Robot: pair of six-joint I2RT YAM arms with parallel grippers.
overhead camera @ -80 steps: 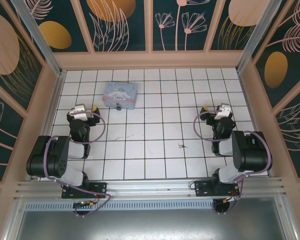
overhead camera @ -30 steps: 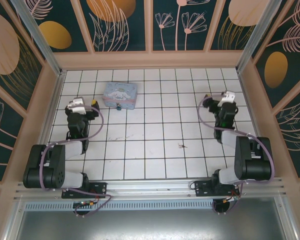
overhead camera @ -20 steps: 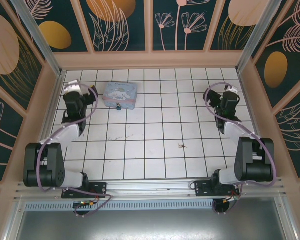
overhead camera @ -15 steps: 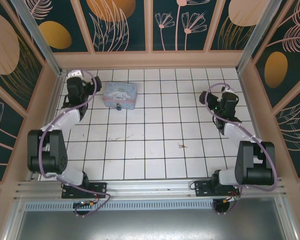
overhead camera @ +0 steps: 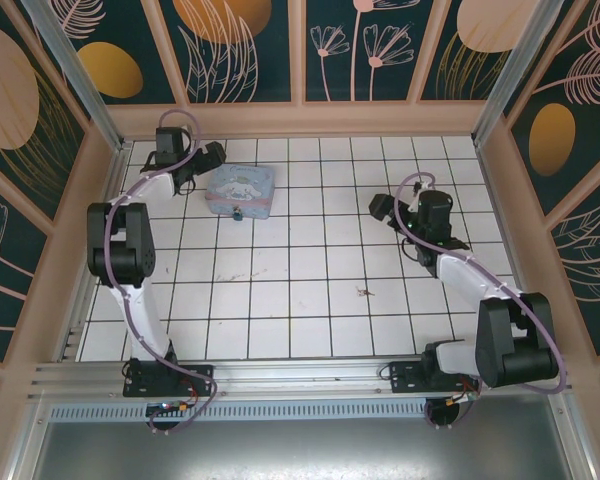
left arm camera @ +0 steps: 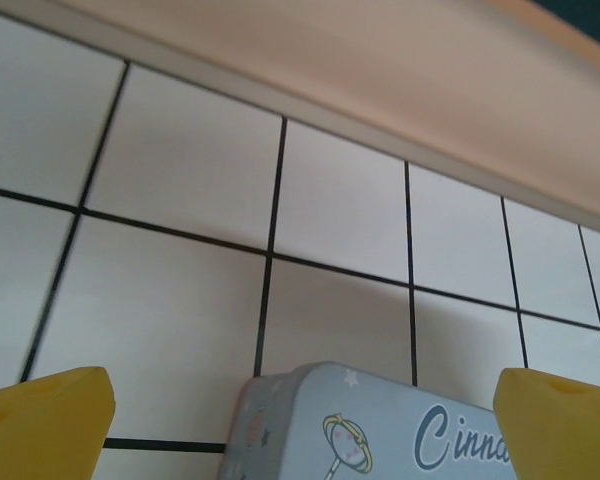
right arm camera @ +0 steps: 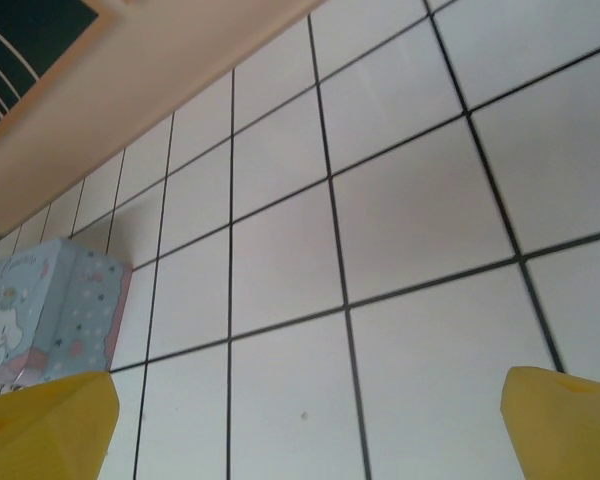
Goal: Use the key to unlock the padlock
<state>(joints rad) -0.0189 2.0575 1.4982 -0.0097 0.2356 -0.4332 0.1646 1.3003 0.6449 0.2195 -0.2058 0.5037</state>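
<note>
Stretching out from rest, my left tool [overhead camera: 210,154] reaches the tin [overhead camera: 240,188] by its far left corner, and my right tool [overhead camera: 382,208] swings left, beyond the key [overhead camera: 363,292]. Both gape wide, empty.

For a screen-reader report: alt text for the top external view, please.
Over a white tiled floor, the black left gripper reaches beside a pastel blue cartoon tin, while the right gripper points left at mid-floor. A tiny padlock sits at the tin's near edge; a small key lies alone on a tile nearer the arm bases.
</note>
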